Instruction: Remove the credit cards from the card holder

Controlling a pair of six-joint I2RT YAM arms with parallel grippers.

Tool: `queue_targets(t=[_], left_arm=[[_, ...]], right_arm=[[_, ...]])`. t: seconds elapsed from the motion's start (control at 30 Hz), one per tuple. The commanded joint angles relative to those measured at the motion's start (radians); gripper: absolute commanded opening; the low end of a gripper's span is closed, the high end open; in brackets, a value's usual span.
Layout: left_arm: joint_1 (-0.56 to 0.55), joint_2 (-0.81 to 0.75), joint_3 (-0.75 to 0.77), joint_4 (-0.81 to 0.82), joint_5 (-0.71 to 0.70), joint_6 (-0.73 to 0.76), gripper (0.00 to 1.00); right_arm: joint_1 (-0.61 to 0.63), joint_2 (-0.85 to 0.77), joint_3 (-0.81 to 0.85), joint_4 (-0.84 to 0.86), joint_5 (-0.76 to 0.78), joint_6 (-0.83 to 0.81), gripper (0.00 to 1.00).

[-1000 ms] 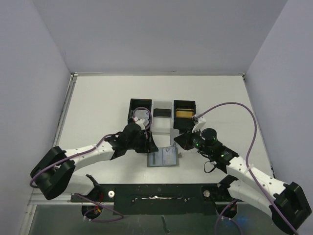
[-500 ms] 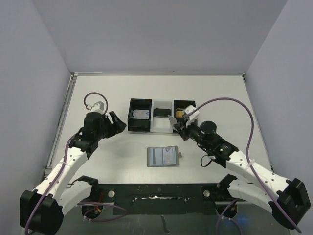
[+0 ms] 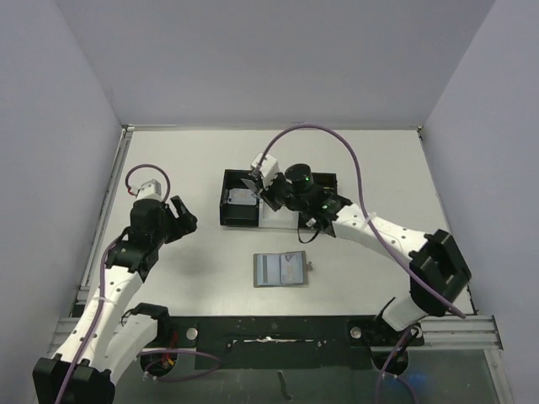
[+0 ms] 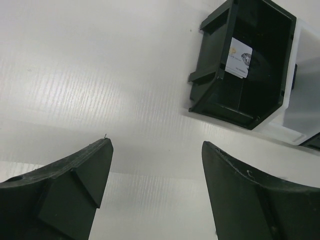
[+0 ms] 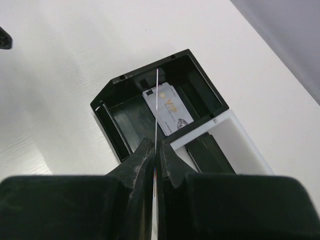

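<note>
The card holder (image 3: 282, 269) lies open on the table, blue-grey inside up, with a card still showing in its right panel. My right gripper (image 3: 259, 188) is shut on a thin credit card (image 5: 156, 97), seen edge-on, and holds it over the tray's left black compartment (image 5: 131, 112). A white VIP card (image 5: 169, 109) lies flat in that compartment; it also shows in the left wrist view (image 4: 238, 56). My left gripper (image 4: 156, 145) is open and empty above bare table, left of the tray (image 3: 184, 220).
The three-compartment tray (image 3: 278, 220) stands behind the card holder: left black box (image 4: 220, 100), white middle section (image 5: 235, 135) with a dark flat object, and right black box (image 3: 327, 178). The right arm's cable arcs above the tray.
My right gripper carried the card from beside the card holder up and leftward across the tray to over the left compartment. My left arm drew back to the left, away from the holder.
</note>
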Motion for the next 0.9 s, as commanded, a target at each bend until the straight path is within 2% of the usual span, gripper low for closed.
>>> queue_targets(t=[0.0, 0.2, 0.4, 0.87], left_arm=[[0.002, -0.060, 0.033, 0.025, -0.012, 0.041, 0.72], [0.004, -0.148, -0.003, 0.034, -0.089, 0.036, 0.72], [0.004, -0.204, -0.020, 0.038, -0.108, 0.029, 0.72], [0.003, -0.234, -0.020, 0.033, -0.124, 0.027, 0.73]], right_arm=[[0.020, 0.152, 0.200, -0.116, -0.025, -0.086, 0.00], [0.028, 0.321, 0.374, -0.226, -0.001, -0.178, 0.00], [0.030, 0.452, 0.508, -0.305, 0.015, -0.261, 0.00], [0.041, 0.697, 0.739, -0.378, 0.238, -0.510, 0.00]])
